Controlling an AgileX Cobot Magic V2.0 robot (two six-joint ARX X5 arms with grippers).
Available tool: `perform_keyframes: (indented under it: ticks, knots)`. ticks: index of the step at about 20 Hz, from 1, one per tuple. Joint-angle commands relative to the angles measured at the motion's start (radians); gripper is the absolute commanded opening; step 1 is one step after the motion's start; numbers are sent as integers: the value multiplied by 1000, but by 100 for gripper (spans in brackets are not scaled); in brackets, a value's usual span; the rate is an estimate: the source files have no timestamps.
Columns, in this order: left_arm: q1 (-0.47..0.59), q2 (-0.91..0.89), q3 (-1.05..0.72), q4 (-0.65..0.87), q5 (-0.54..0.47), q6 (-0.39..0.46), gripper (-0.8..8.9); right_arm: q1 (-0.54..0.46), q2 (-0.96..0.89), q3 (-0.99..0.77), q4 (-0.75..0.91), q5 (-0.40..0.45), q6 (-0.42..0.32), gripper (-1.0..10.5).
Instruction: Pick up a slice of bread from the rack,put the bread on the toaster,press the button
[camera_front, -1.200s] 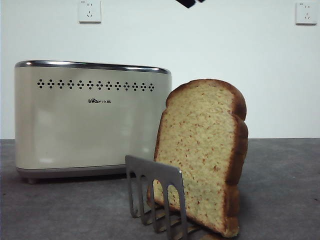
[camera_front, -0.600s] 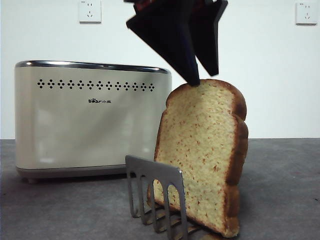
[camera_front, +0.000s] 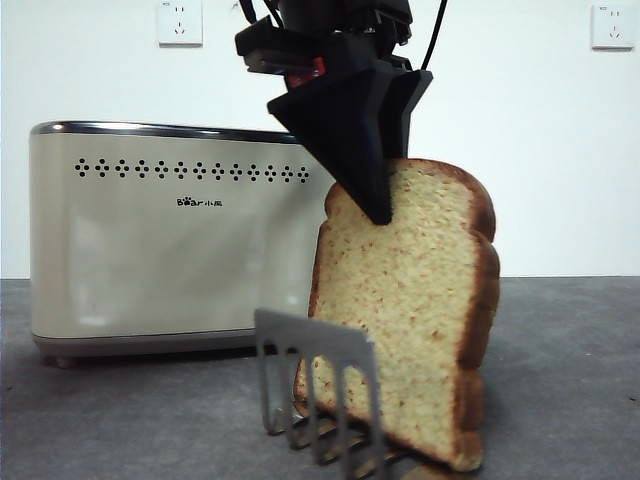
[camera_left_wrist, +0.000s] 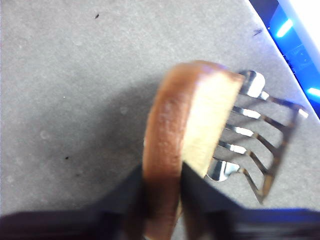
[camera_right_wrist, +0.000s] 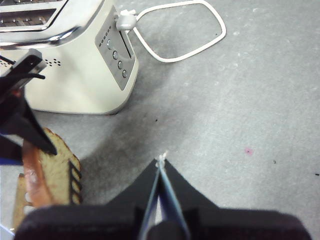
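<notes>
The slice of bread (camera_front: 410, 300) stands upright in the steel rack (camera_front: 315, 350), in front of the cream toaster (camera_front: 170, 250). My left gripper (camera_front: 385, 200) has come down from above, and its jaws press on both faces of the slice's top crust (camera_left_wrist: 170, 130). The rack's end frame lies just in front of the slice. The right wrist view shows the toaster (camera_right_wrist: 75, 75), a row of small grey round buttons (camera_right_wrist: 116, 55) on its narrow end, the bread (camera_right_wrist: 50, 165) and the left gripper (camera_right_wrist: 25, 125). My right gripper (camera_right_wrist: 160, 161) is shut and empty above bare table.
A white cable (camera_right_wrist: 180, 30) loops on the grey table behind the toaster's button end. Two wall sockets (camera_front: 180, 22) (camera_front: 611, 25) sit on the white wall behind.
The left gripper has come down from the top edge onto the slice's top. The slice and the rack have shifted slightly.
</notes>
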Motion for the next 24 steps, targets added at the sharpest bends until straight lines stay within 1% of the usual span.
perform_keyframes:
  ticks: [1,3,4,14,17,19,20,23,24]
  knots:
    - [2,-3,-2,-8,5,-3,21,0,0,6,-12,-4,-11,-1]
    - [-1,-23,-2,-24,5,-3,14,0,0,6,-16,-4,-12,-1]
    - [-5,-35,-2,-34,5,-3,-9,0,0,6,-16,-4,-12,-1]
    - [-19,-262,-2,-119,5,-8,-9,0,0,6,-16,-4,-12,-1]
    - [-29,-358,-2,-105,5,-74,-8,0,0,6,-26,-4,-11,-1]
    - [-31,-425,-2,-95,-11,-93,-8,0,0,6,-31,-4,-11,-1]
    - [-31,-455,-2,-96,-56,-123,-9,0,0,6,-34,-4,-11,-1]
    - [-29,-522,0,-95,-346,-328,-9,0,5,6,-47,-4,-10,-1]
    - [-23,-534,0,-101,-402,-349,-9,0,6,6,-52,-4,-10,-1]
